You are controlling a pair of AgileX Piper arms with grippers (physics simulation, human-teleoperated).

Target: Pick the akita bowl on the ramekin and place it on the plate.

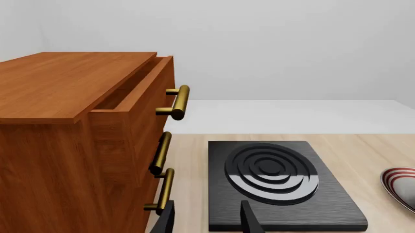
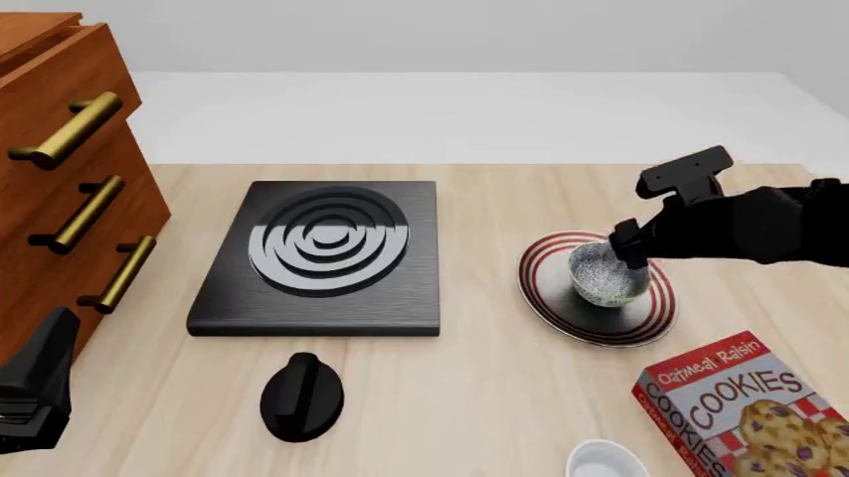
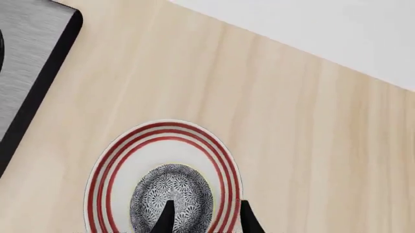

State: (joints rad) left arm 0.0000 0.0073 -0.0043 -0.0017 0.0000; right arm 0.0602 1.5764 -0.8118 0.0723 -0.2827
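Speckled bowl (image 2: pixel 609 275) sat on plate (image 2: pixel 544 260), right gripper (image 3: pixel 206 217) fingers apart astride its rim; left gripper (image 1: pixel 207 221) fingers apart, holding nothing.

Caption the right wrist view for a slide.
Right gripper over the akita bowl, centered on the red-ringed plate.

Glossy plate (image 2: pixel 558 308), brushed matt stove (image 2: pixel 398 298), wood-grain table (image 2: pixel 464 397).

Setting: simulated kitchen. Pale wood tabletop (image 2: pixel 531 397) carrying black stove (image 2: pixel 318 258) with ringed burner, separate knob (image 2: pixel 302 396), cookies box (image 2: pixel 743 407). Wooden drawer cabinet (image 2: pixel 67 169), brass handles.
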